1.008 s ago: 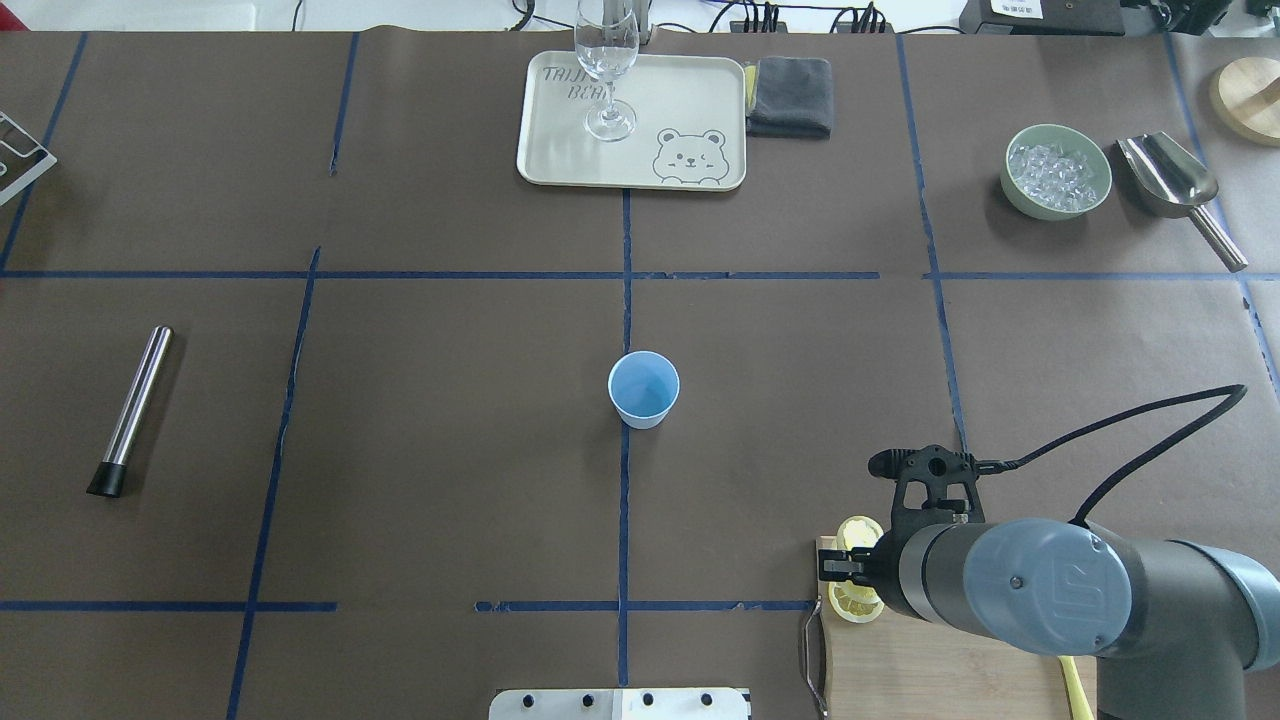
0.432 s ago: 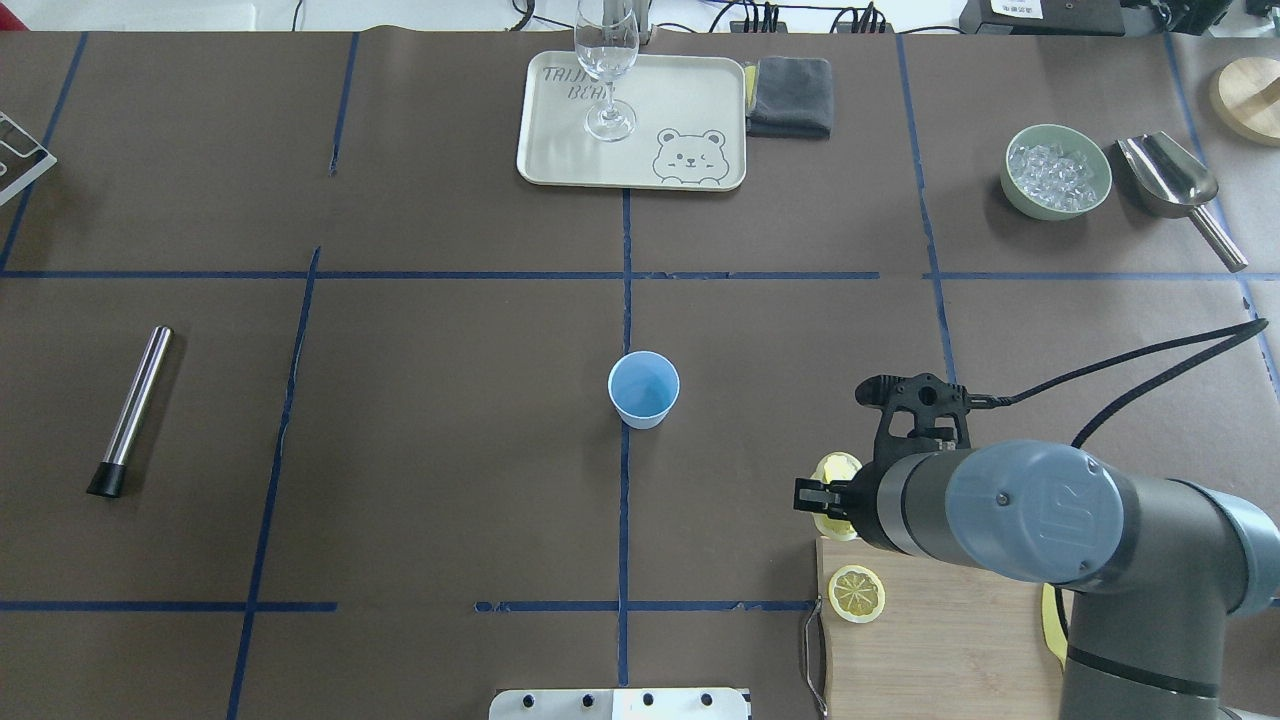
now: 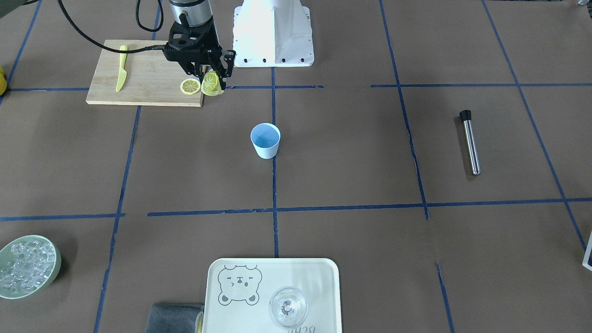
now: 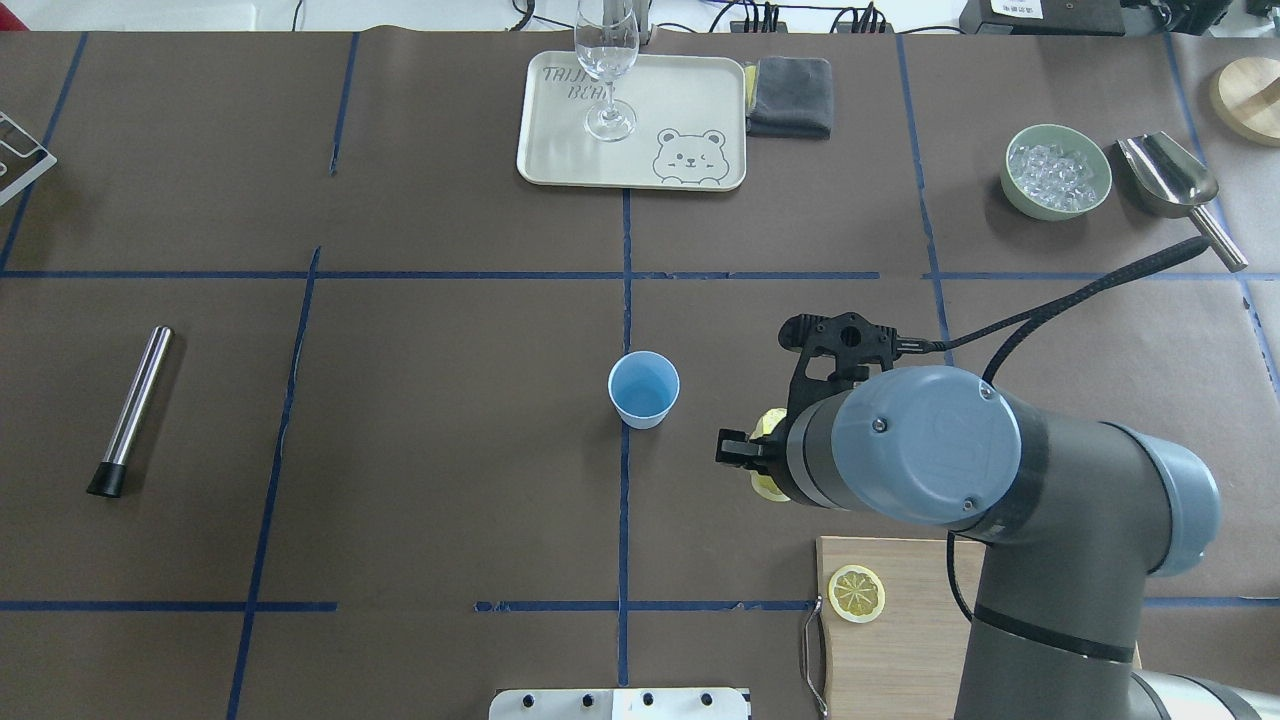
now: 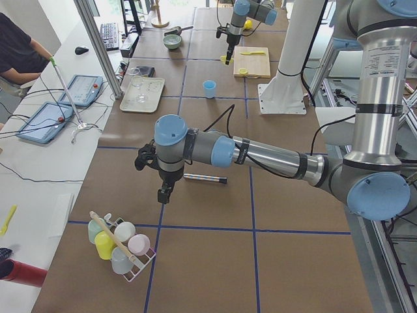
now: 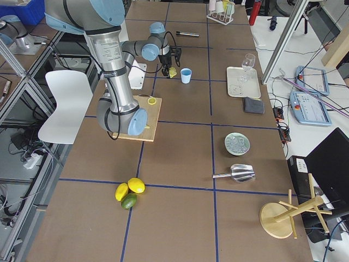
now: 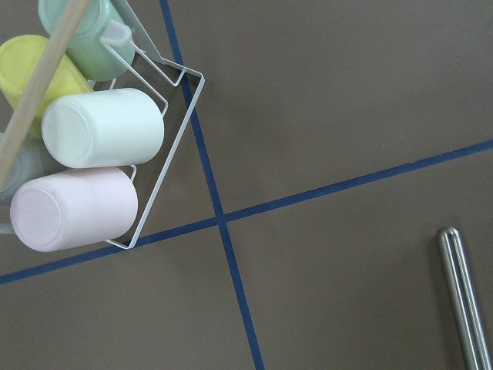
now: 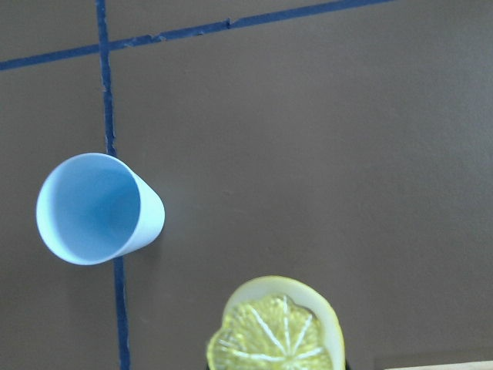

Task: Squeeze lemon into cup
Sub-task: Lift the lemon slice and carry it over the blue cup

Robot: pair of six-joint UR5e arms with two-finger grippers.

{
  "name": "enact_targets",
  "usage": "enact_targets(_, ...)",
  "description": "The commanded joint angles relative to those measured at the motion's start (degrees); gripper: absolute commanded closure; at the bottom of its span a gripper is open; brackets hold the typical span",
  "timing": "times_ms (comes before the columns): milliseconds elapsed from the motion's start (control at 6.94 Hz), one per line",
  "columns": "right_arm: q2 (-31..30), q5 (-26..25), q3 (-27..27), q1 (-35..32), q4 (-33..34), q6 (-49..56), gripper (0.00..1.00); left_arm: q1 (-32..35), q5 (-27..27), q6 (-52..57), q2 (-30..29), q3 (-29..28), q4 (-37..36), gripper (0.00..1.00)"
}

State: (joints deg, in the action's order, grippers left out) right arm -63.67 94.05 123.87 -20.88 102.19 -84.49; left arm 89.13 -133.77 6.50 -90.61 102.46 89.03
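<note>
The light-blue cup stands upright and empty at the table's middle; it also shows in the front view and the right wrist view. My right gripper is shut on a lemon slice, held on edge above the table, just off the cutting board's corner and to the right of the cup. The held lemon slice fills the bottom of the right wrist view. A second lemon slice lies on the cutting board. My left gripper shows only in the exterior left view; I cannot tell its state.
A yellow knife lies on the board. A stemmed glass stands on a tray at the far side. A green bowl of ice and a scoop sit far right. A metal rod lies left. A rack of cups is under my left wrist.
My right arm has lifted a lemon slice off the cutting board and carried it forward and left toward the cup. One slice stayed on the board.
</note>
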Motion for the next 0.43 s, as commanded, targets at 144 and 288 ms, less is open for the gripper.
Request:
enact_targets(144,12.1,-0.1,-11.9,-3.0,-0.8,1.3,0.49,0.0,0.0,0.0,0.0,-0.2,0.0,0.00)
enact_targets(288,13.9,0.0,-14.8,-4.0,-2.4,1.3,0.50,0.0,0.0,0.0,0.0,-0.2,0.0,0.00)
